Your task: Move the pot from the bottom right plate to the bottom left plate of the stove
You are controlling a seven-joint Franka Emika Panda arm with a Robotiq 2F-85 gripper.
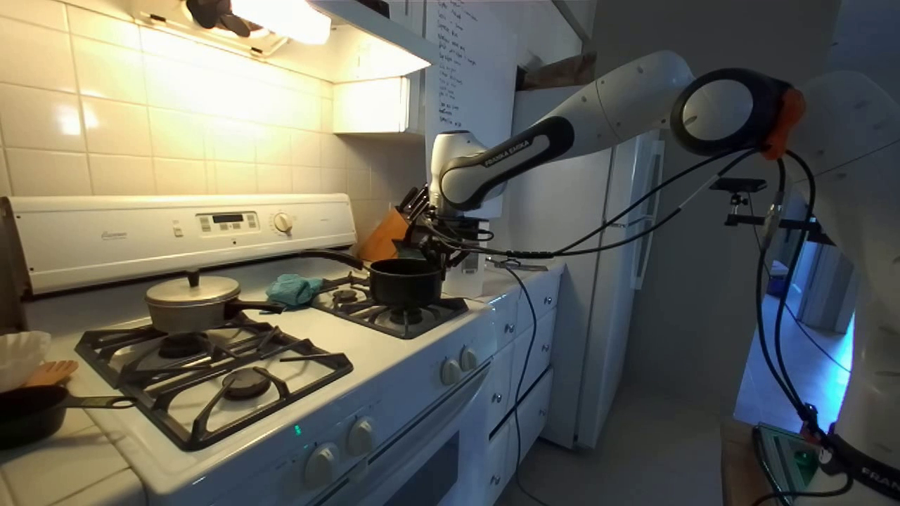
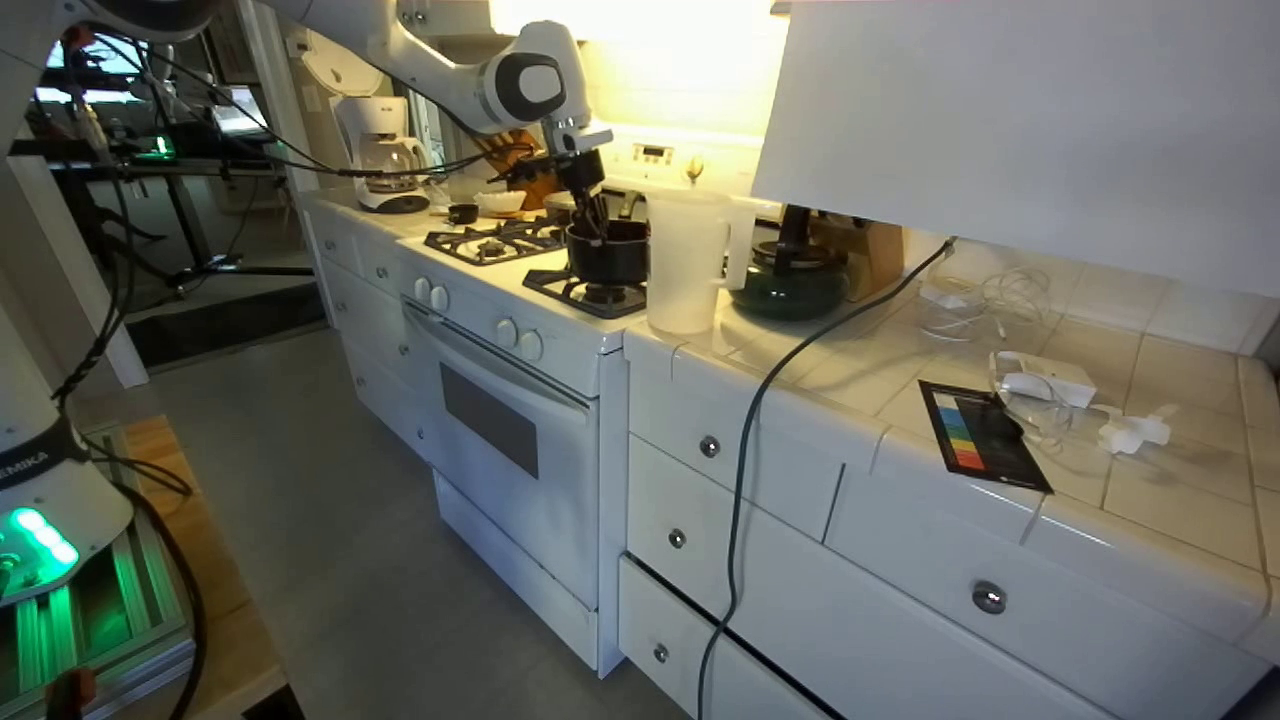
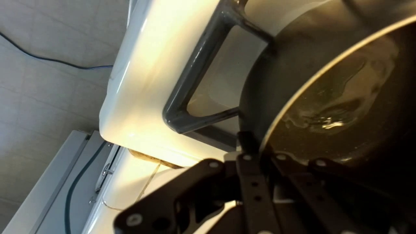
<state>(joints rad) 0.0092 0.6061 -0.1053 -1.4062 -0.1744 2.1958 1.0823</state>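
As only the wrist view clearly shows, the tool (image 3: 261,154) pinches the pot (image 3: 282,68) by its rim (image 3: 325,69).

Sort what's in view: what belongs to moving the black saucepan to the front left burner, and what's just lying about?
For the job: black saucepan, front right burner, front left burner, gripper.

Just lying about: silver lidded pot, shallow dark pan, teal cloth, knife block, frosted pitcher.

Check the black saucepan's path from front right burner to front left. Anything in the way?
Nothing visible stands directly between the black saucepan and the front left burner, which holds nothing. The silver lidded pot sits behind, on the rear left burner; the saucepan's handle points rearward and might clip it.
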